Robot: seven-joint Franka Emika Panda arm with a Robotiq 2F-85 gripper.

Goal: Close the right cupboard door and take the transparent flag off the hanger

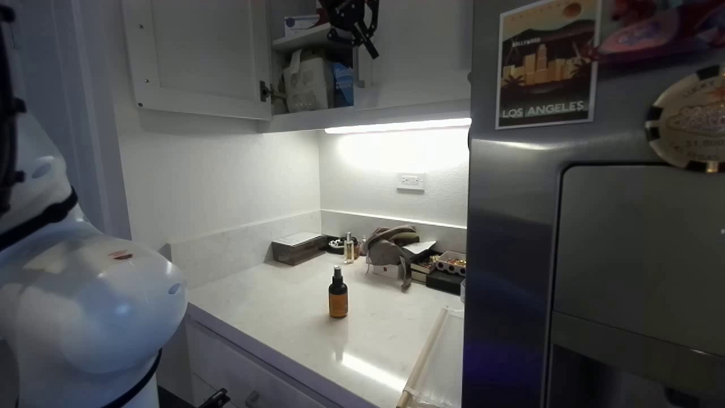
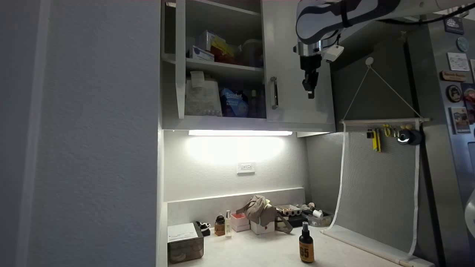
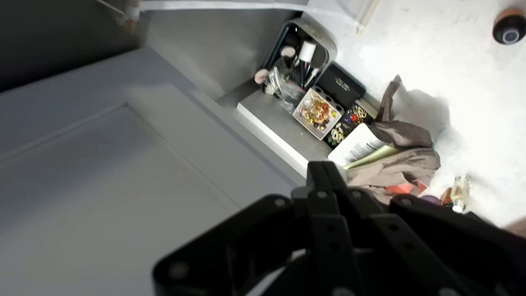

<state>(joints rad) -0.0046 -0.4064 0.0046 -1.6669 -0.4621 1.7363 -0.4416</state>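
End effector (image 2: 311, 93) empty, jaws together; in an exterior view, swinging toward five o'clock could snag the transparent flag (image 2: 376, 178), depth unclear.

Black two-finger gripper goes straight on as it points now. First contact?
Probably the white, black-dotted tray of gold-and-red trinkets: in the wrist view the gripper aims roughly that way, nothing showing between. Depth is unclear.
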